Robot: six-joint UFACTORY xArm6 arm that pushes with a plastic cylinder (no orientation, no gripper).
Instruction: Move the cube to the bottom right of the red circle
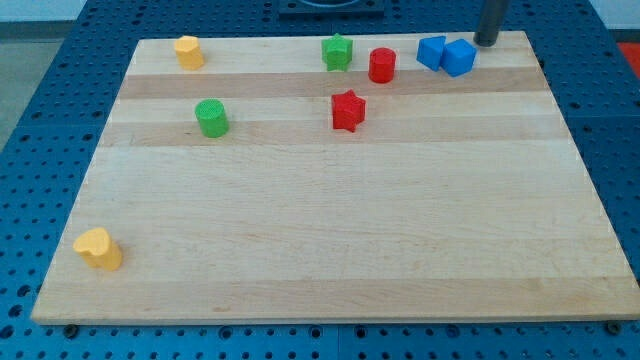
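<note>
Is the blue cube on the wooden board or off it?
On it: the blue cube rests on the wooden board near its top right edge, with my tip just beside it.

My tip (485, 43) sat at the board's (330, 250) top right, just beside the blue cube (459, 57), with the red cylinder (382, 65) off to its left.

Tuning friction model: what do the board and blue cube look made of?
Board: looks like light wood, matte, with visible grain and plank-like bands. Blue cube: probably plastic or painted, uniform colour, soft sheen; can't tell which. My tip sits just to its upper right.
</note>
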